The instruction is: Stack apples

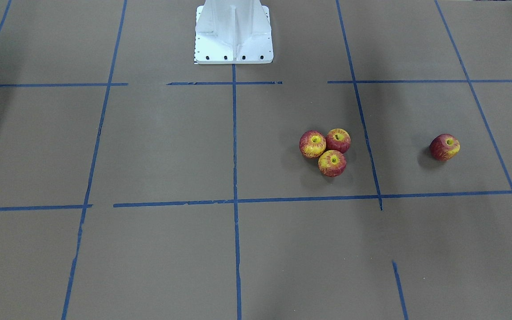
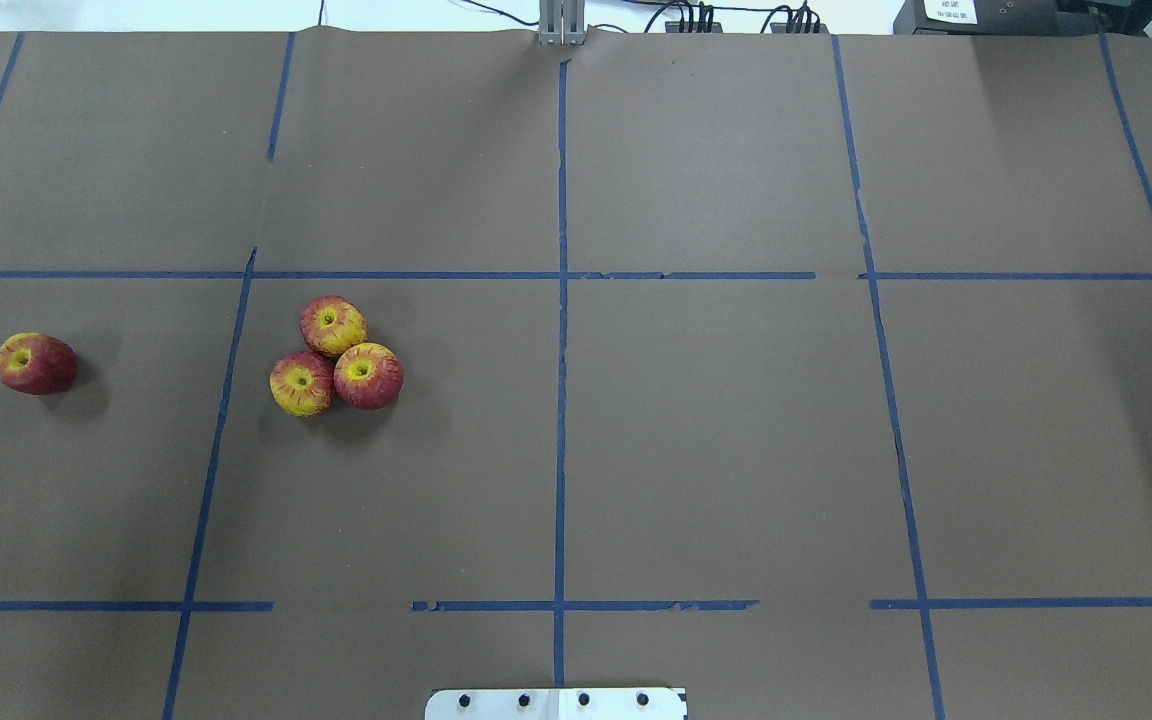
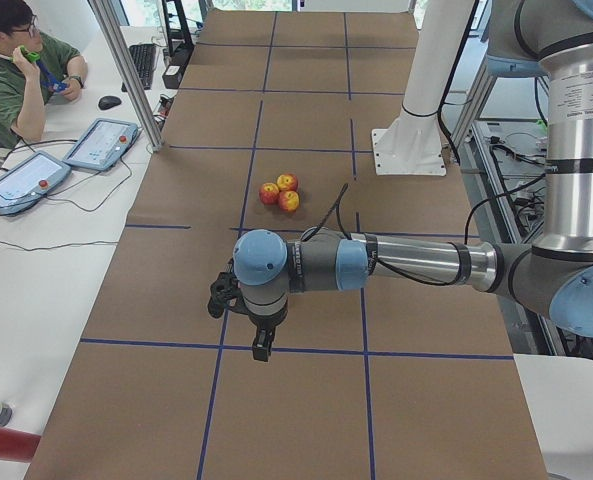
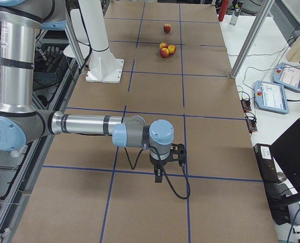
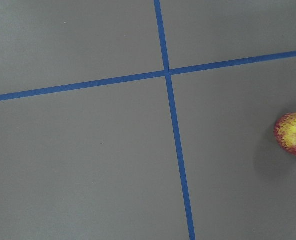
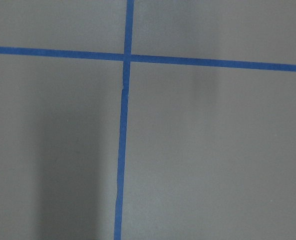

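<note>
Overhead exterior | three glossy red-yellow round apples (image 2: 336,355) touch, left half of brown desk (image 2: 736,450); fourth apple (image 2: 34,363) near left edge | left gripper (image 3: 261,347), right gripper (image 4: 159,176): spread or pressed, cannot tell | risk: top apple may roll off trio

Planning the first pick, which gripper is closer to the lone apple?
Left. The left gripper hangs near the lone apple, which shows in its wrist camera; the right gripper hangs far off, beyond the three clustered apples.
</note>
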### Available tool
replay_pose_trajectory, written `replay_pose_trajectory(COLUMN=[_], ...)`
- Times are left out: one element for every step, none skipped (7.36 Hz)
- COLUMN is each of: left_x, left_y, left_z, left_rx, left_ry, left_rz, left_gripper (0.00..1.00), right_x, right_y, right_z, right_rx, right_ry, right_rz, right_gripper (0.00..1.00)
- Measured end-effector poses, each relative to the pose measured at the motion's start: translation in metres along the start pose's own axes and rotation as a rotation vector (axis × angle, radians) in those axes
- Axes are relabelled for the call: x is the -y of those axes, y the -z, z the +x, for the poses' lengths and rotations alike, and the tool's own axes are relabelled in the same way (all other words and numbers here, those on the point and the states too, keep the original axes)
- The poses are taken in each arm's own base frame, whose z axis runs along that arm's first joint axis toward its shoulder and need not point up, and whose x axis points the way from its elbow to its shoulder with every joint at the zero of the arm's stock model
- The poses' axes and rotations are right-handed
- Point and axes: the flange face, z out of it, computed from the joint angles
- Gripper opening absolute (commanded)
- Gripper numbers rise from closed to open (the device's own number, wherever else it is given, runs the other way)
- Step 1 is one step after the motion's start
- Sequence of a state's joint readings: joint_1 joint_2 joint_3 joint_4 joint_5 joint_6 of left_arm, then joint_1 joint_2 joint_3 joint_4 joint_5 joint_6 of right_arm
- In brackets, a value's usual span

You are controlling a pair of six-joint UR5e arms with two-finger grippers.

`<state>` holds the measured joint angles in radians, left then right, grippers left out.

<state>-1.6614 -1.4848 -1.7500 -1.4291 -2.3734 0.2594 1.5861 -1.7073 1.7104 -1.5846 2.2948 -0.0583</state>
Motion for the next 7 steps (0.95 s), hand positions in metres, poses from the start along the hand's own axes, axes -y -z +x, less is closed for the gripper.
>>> replay_pose_trajectory(left_x=[0.004, 0.016, 0.033, 0.048, 0.059, 0.065, 0.068], left_y=[0.002, 0.002, -0.005, -0.021, -0.044, -0.066, -0.086], left_z=[0.007, 0.023, 0.048, 0.077, 0.105, 0.129, 0.15], left_rx=[0.006, 0.015, 0.019, 0.028, 0.043, 0.038, 0.016], left_ry=[-0.029, -0.054, -0.04, -0.015, 0.02, 0.048, 0.072], left_rz=[0.017, 0.042, 0.062, 0.084, 0.109, 0.128, 0.141], left_gripper=[1.0, 1.0, 1.0, 1.0, 1.0, 1.0, 1.0], right_x=[0.0, 0.0, 0.0, 0.0, 0.0, 0.0, 0.0], right_y=[0.0, 0.0, 0.0, 0.0, 0.0, 0.0, 0.0], right_z=[0.0, 0.0, 0.0, 0.0, 0.0, 0.0, 0.0], right_rx=[0.0, 0.0, 0.0, 0.0, 0.0, 0.0, 0.0], right_ry=[0.0, 0.0, 0.0, 0.0, 0.0, 0.0, 0.0], right_rz=[0.0, 0.0, 0.0, 0.0, 0.0, 0.0, 0.0], right_gripper=[1.0, 1.0, 1.0, 1.0, 1.0, 1.0, 1.0])
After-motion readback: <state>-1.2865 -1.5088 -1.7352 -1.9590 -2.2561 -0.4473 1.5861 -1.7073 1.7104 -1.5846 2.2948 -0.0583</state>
